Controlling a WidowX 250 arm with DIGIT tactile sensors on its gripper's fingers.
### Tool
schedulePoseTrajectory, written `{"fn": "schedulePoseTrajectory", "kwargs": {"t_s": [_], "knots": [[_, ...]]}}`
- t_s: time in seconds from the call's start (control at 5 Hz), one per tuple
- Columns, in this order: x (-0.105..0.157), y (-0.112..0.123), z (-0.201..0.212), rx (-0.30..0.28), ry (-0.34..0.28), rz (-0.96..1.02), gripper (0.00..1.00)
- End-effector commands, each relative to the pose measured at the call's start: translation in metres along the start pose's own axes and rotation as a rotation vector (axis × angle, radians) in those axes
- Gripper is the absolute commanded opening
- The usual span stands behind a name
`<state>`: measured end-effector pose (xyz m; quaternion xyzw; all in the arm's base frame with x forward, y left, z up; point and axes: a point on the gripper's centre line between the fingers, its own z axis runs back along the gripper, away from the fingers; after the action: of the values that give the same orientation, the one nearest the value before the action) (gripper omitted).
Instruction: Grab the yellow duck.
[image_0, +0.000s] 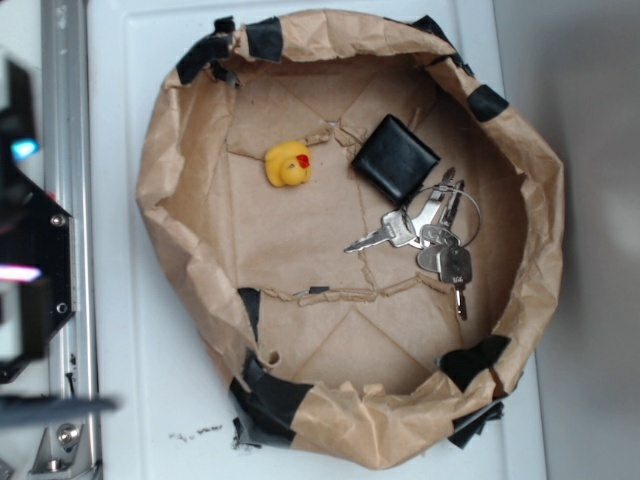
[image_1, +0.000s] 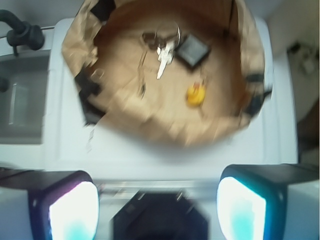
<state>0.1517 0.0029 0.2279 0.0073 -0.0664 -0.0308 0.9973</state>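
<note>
The yellow duck (image_0: 288, 164) is small with a red beak and sits on the floor of a brown paper bowl (image_0: 170, 150), upper left of its middle. In the wrist view the duck (image_1: 196, 94) lies far ahead inside the bowl (image_1: 130, 115). My gripper (image_0: 18, 210) hangs at the left edge of the exterior view, outside the bowl and well away from the duck. In the wrist view the gripper (image_1: 157, 210) is open: its two glowing fingers (image_1: 72, 212) stand wide apart with nothing between them.
A black wallet (image_0: 395, 157) lies right of the duck, and a bunch of keys (image_0: 430, 235) on a ring sits just below the wallet. The bowl's crumpled rim is patched with black tape (image_0: 265, 395). A metal rail (image_0: 70, 200) runs down the left side.
</note>
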Motion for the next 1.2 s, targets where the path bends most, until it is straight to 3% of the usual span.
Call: {"fn": "schedulePoseTrajectory", "kwargs": {"t_s": [0.0, 0.2, 1.0], "knots": [[0.069, 0.035, -0.052, -0.075, 0.01, 0.008, 1.0], [0.088, 0.053, -0.103, -0.081, 0.056, -0.038, 1.0], [0.088, 0.053, -0.103, -0.081, 0.056, -0.038, 1.0]]}}
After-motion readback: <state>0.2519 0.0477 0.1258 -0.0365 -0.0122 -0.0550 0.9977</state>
